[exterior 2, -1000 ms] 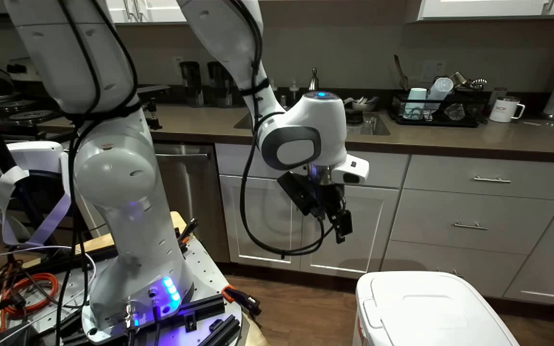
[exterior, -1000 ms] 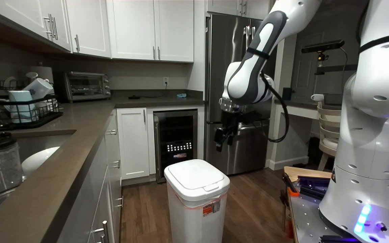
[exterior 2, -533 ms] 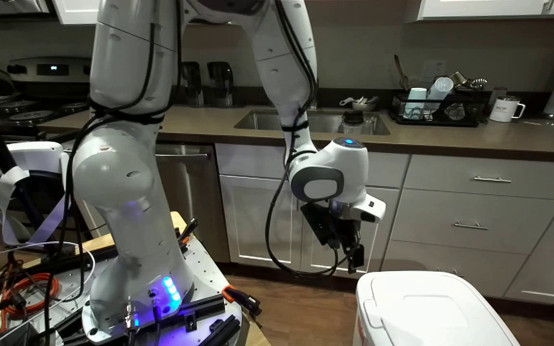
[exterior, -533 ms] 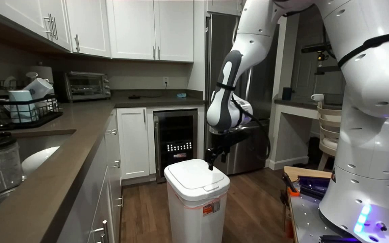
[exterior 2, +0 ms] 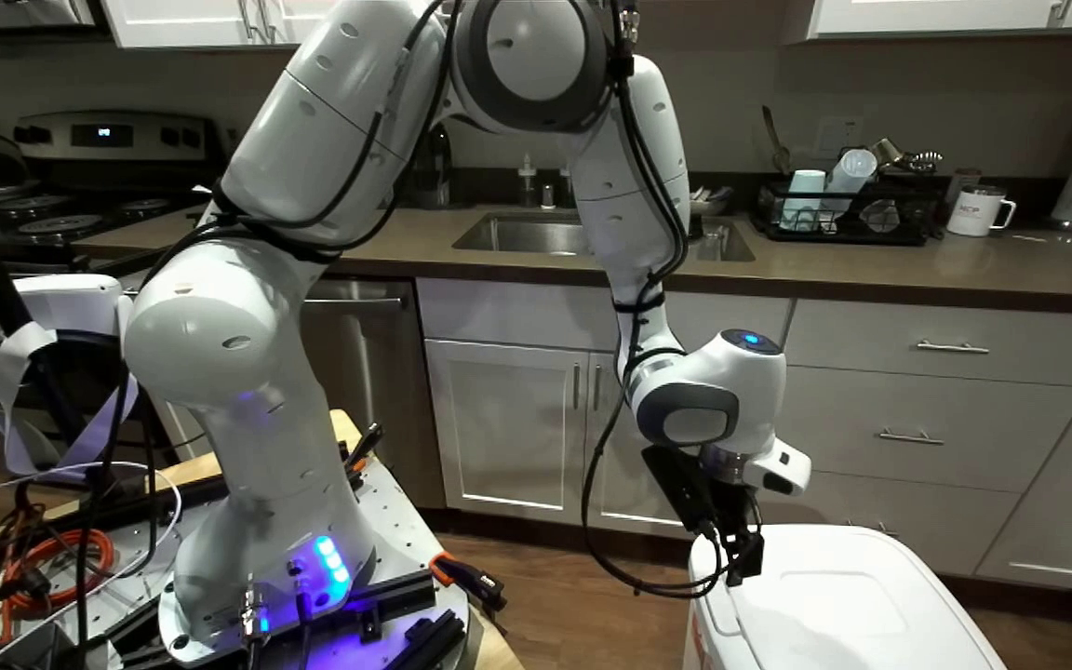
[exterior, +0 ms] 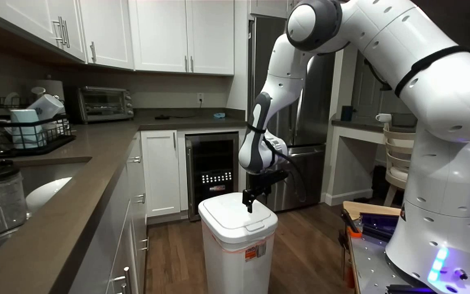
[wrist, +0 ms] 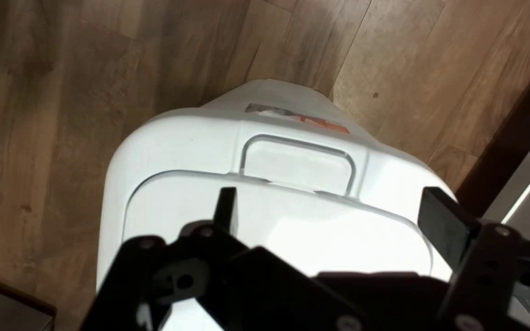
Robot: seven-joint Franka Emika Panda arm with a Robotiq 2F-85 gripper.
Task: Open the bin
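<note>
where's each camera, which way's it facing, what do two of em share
Wrist view: sits behind the end effector, which shows open; looks down onto the bin.
In an exterior view: beside the counter, facing the fridge; arm, base, end effector show.
In an exterior view: set opposite the sink, facing it; same parts show.
All three show the bin; both exterior views, the dish rack.

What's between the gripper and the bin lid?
Nothing shows between the open gripper and the bin lid in the wrist view; whether they touch is unclear.

From above, 3 views share the bin [exterior: 238,243].
</note>
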